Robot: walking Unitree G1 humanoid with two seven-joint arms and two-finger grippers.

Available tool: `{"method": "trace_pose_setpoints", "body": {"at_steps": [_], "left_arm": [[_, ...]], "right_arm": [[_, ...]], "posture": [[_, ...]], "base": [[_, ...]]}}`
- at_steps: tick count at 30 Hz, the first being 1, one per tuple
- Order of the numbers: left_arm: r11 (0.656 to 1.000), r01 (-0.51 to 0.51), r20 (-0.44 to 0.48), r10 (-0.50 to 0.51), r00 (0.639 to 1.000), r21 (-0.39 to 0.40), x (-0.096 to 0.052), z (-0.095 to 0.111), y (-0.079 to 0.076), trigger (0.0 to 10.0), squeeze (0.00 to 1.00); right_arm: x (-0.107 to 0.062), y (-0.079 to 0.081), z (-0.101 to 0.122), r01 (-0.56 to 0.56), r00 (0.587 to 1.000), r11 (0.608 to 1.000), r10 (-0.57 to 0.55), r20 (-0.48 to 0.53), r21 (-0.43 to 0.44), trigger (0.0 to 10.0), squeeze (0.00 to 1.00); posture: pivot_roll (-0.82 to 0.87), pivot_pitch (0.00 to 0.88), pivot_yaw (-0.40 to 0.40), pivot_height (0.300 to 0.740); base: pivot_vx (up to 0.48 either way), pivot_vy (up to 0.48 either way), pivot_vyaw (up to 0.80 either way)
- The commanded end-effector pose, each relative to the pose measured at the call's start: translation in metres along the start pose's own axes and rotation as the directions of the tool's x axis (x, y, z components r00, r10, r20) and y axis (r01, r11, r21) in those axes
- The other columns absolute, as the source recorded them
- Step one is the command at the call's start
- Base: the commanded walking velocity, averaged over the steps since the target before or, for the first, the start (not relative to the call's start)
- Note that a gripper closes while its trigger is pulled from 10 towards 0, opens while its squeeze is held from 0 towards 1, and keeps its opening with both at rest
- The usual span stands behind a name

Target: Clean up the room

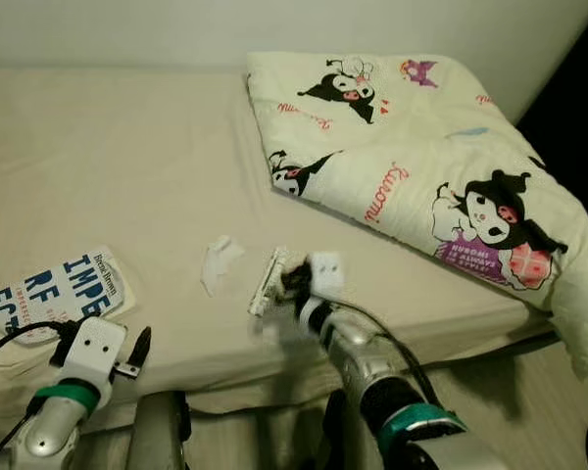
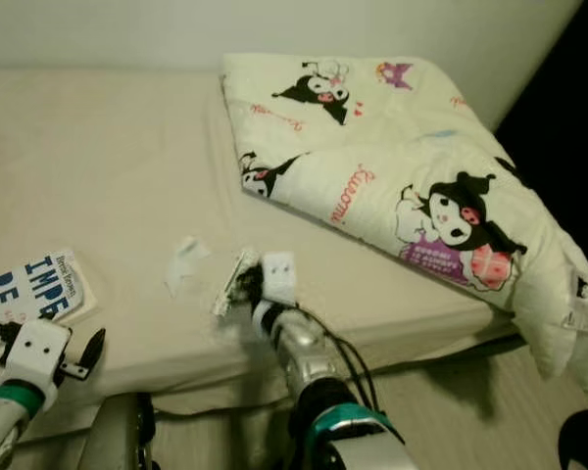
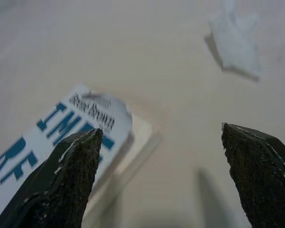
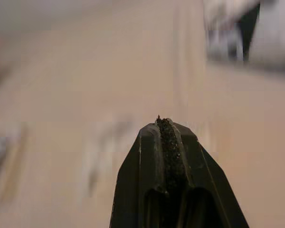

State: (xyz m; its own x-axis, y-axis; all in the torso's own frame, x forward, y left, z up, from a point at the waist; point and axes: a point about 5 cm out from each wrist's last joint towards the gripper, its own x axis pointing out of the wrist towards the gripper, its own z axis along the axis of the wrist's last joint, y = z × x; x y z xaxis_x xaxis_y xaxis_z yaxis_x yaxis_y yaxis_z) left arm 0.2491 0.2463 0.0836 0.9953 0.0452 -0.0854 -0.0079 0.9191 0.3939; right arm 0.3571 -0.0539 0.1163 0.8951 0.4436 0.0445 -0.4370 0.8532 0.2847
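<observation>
Right claw [image 4: 164, 126] pressed closed, empty, over bed [image 1: 127, 176]; left claw [image 3: 161, 156] wide apart.

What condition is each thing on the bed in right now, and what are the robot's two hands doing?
Book: lying flat, closed, at the bed's near edge.
Crumpled tissue: loose on the sheet, untouched.
Flat wrapper: lying by the right hand; contact unclear.
Printed quilt: folded, on the bed's right side.
Left hand: open, near the book.
Right hand: fingers pressed together, empty.
</observation>
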Motion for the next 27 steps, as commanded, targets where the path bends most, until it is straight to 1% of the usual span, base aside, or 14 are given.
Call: {"method": "trace_pose_setpoints", "body": {"at_steps": [1,6,12,13,14,15,16,19,21,22,23,24,25,27], "left_arm": [[1.0,0.006,-0.025,-0.006,1.0,-0.004,-0.003,-0.007,-0.004,10.0,0.0],[1.0,0.007,-0.02,-0.007,1.0,-0.007,0.0,-0.006,-0.006,10.0,0.0],[1.0,0.006,-0.012,-0.006,1.0,-0.013,0.006,-0.004,-0.008,10.0,0.0],[1.0,0.004,0.001,-0.004,1.0,-0.028,0.011,0.0,-0.007,10.0,0.0],[1.0,0.004,0.001,-0.004,1.0,-0.028,0.011,0.0,-0.007,10.0,0.0],[0.998,0.009,0.022,-0.008,1.0,-0.065,0.018,0.007,-0.007,10.0,0.0],[0.993,0.048,0.07,-0.041,0.997,-0.104,0.031,0.022,-0.012,10.0,0.0],[0.98,0.12,0.12,-0.101,0.988,-0.158,0.042,0.038,-0.021,10.0,0.0],[0.897,0.376,0.256,-0.317,0.913,-0.234,0.056,0.075,-0.058,10.0,0.0],[0.897,0.376,0.256,-0.317,0.913,-0.234,0.056,0.075,-0.058,10.0,0.0],[0.832,0.501,0.309,-0.424,0.851,-0.239,0.058,0.091,-0.079,10.0,0.0],[0.832,0.501,0.309,-0.424,0.851,-0.239,0.058,0.091,-0.079,10.0,0.0],[0.781,0.583,0.334,-0.5,0.799,-0.226,0.061,0.102,-0.095,10.0,0.0],[0.781,0.583,0.334,-0.5,0.799,-0.226,0.061,0.102,-0.095,10.0,0.0]], "right_arm": [[-0.001,0.014,-0.008,-0.032,0.999,0.997,0.031,0.016,0.069,0.0,0.0],[-0.01,0.005,-0.006,-0.038,0.998,0.998,0.035,0.059,0.056,0.0,0.0],[-0.023,-0.017,-0.01,0.057,0.998,0.998,-0.055,0.041,-0.029,0.0,0.0],[-0.028,-0.032,-0.011,0.159,0.987,0.983,-0.159,0.015,-0.087,4.9,0.0],[-0.028,-0.032,-0.011,0.159,0.987,0.983,-0.159,0.015,-0.087,4.9,0.0],[-0.035,-0.05,-0.01,0.267,0.963,0.956,-0.269,0.006,-0.12,10.0,0.0],[-0.043,-0.07,-0.006,0.368,0.929,0.919,-0.37,0.013,-0.144,10.0,0.0],[-0.051,-0.084,-0.003,0.431,0.901,0.889,-0.433,0.021,-0.153,10.0,0.0],[-0.061,-0.103,0.004,0.499,0.865,0.85,-0.5,0.041,-0.17,10.0,0.0],[-0.061,-0.103,0.004,0.499,0.865,0.85,-0.5,0.041,-0.17,10.0,0.0],[-0.065,-0.109,0.008,0.524,0.85,0.832,-0.523,0.057,-0.183,10.0,0.0],[-0.065,-0.109,0.008,0.524,0.85,0.832,-0.523,0.057,-0.183,10.0,0.0],[-0.069,-0.115,0.012,0.551,0.833,0.812,-0.547,0.079,-0.192,10.0,0.0],[-0.069,-0.115,0.012,0.551,0.833,0.812,-0.547,0.079,-0.192,10.0,0.0]], "posture": [[0.18,0.074,-0.085,0.571],[0.18,0.065,-0.087,0.571],[0.17,0.06,-0.089,0.571],[0.16,0.056,-0.087,0.571],[0.16,0.056,-0.087,0.571],[0.15,0.053,-0.084,0.571],[0.15,0.054,-0.083,0.571],[0.14,0.052,-0.082,0.571],[0.13,0.042,-0.073,0.571],[0.13,0.042,-0.073,0.571],[0.13,0.042,-0.073,0.571],[0.13,0.042,-0.073,0.571],[0.13,0.042,-0.073,0.571],[0.13,0.042,-0.073,0.571]], "base": [[0.0,0.0,0.0],[0.0,0.0,0.0],[0.0,0.0,0.0],[0.0,0.0,0.0],[0.0,0.0,0.0],[0.0,0.0,0.0],[0.0,0.0,0.0],[0.0,0.0,0.0],[0.0,0.0,0.0],[0.0,0.0,0.0],[0.0,0.0,0.0],[0.0,0.0,0.0],[0.0,0.0,0.0],[0.0,0.0,0.0]]}}
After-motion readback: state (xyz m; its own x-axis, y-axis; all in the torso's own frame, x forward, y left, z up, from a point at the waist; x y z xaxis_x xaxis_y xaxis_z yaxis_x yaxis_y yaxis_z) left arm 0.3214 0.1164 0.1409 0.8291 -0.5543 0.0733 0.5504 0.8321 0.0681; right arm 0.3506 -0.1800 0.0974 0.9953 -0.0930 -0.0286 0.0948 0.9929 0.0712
